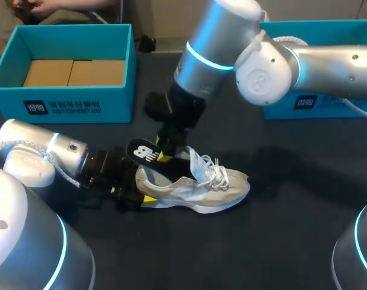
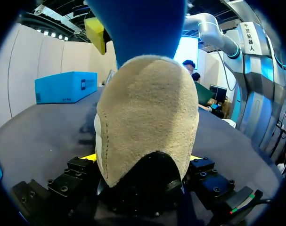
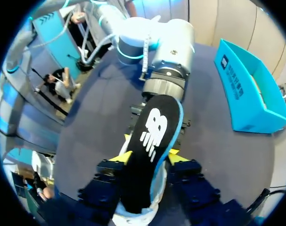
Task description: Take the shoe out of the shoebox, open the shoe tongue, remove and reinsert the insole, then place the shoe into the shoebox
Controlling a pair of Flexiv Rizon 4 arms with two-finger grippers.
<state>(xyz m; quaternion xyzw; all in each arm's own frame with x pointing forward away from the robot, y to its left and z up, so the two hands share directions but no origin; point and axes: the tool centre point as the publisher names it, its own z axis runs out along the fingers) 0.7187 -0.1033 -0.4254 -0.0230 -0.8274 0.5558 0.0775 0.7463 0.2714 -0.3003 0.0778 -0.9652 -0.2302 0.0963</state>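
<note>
Nearest me, my left arm (image 1: 47,154) lies low over the dark desk (image 1: 280,241), coming in from the left. Its left pincer (image 1: 138,192) is clamped on the back of the beige suede-and-mesh sneaker (image 1: 201,184) with white laces (image 1: 210,169). In the left wrist view the rounded suede heel (image 2: 147,117) sits between the two fingers with a yellow tip against each side, so the left pincer (image 2: 142,158) grips the sneaker. The sneaker lies on the desk, outside both boxes, with its toe toward my right and its laces loose over the tongue.

Just past the heel, the black foam insole (image 1: 144,152) with a white logo and a blue underside sticks up out of the sneaker's opening and leans back over the left pincer. The right pincer (image 1: 167,154) comes down on it from above, at the end of my right arm (image 1: 328,63). In the right wrist view the yellow fingertips (image 3: 121,156) touch the two long edges of the insole (image 3: 150,136), but the right pincer (image 3: 147,157) is opening to let go of the insole. The insole's lower end runs down toward the pale sneaker (image 3: 133,214).

Farthest off, an open teal shoebox (image 1: 62,96) stands at the desk's far left with flat brown cardboard (image 1: 74,72) lying inside it. A second teal box (image 1: 325,107) stands at the far right, partly hidden behind the right arm. Both are well apart from the sneaker.
</note>
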